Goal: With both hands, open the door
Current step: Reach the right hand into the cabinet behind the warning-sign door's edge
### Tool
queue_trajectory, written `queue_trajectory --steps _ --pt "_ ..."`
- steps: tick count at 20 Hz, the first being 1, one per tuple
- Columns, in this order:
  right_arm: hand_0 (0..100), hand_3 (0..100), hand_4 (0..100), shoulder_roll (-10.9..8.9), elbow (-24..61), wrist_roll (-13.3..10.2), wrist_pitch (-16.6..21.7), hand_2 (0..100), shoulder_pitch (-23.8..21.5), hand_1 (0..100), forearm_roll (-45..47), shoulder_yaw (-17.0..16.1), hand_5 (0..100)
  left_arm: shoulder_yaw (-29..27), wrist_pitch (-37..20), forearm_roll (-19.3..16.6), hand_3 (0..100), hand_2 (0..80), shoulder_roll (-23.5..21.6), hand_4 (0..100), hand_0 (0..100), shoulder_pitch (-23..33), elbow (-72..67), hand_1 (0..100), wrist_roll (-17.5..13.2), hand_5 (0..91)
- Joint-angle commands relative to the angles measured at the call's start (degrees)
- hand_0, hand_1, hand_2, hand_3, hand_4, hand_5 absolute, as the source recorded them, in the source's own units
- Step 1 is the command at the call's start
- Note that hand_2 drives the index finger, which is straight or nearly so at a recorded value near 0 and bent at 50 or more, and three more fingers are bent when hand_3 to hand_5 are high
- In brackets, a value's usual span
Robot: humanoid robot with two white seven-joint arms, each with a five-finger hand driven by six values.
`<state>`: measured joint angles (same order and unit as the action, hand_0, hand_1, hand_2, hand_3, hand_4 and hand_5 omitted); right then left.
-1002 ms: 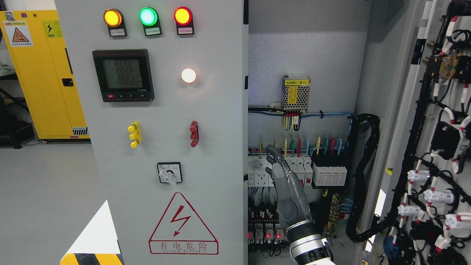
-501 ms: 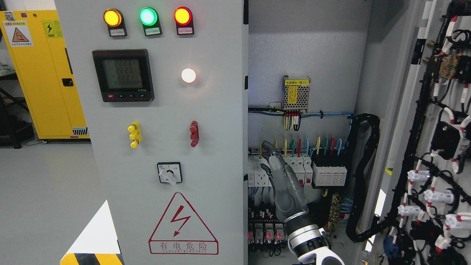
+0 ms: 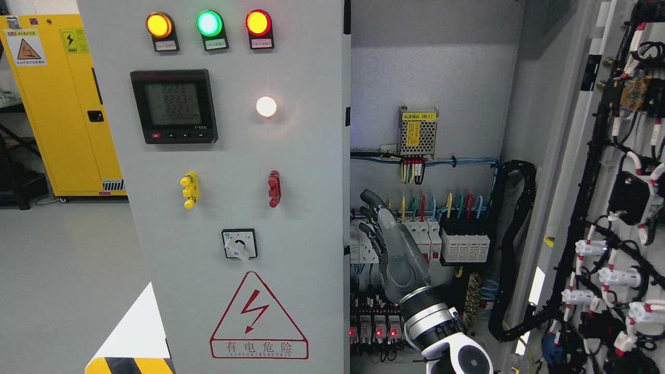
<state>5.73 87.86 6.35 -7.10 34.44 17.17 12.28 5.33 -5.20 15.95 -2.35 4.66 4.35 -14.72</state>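
Inside the cabinet (image 3: 436,67), right hand (image 3: 397,249) beside left door (image 3: 234,208).

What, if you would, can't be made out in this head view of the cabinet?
- Left hand: out of frame.
- Right hand fingertips: whether they touch the left door's edge is unclear.
- Meter digits: too small.
- Open right door: cut off by the right edge.

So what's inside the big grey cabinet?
Inside the cabinet: a mesh power supply, coloured wires and white breakers. The right hand and the closed left door cover the rest.
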Motion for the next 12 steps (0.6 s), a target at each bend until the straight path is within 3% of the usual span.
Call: queue_trajectory --steps 1,3,5,10,12 --pt "21 0 0 -1.68 -2.34 0.33 -0.72 0 1.85 11 3.57 0.02 0 -0.14 0.01 0.04 0 0.0 0.15 0 32 0.00 -0.04 20 -0.22 0.0" --pt "21 0 0 -1.86 -3.31 1.20 -0.81 0 2.47 11 5.85 0.02 0 -0.14 0.01 0.13 0 0.0 0.06 0 32 0.00 -0.04 20 -0.22 0.0" --pt "21 0 0 -2.12 -4.01 3.83 -1.77 0 2.82 11 6.65 0.02 0 -0.14 0.01 0.13 0 0.0 0.06 0 32 0.00 -0.13 20 -0.22 0.0" --pt "21 0 0 -2.21 -6.91 4.72 -2.56 0 3.70 11 6.91 -0.59 0 -0.14 0.01 0.13 0 0.0 0.06 0 32 0.00 -0.13 20 -0.22 0.0" --pt "21 0 0 -2.65 -7.00 6.74 -2.56 0 4.14 11 7.96 -0.59 0 -0.14 0.01 0.13 0 0.0 0.15 0 32 0.00 -0.13 20 -0.22 0.0"
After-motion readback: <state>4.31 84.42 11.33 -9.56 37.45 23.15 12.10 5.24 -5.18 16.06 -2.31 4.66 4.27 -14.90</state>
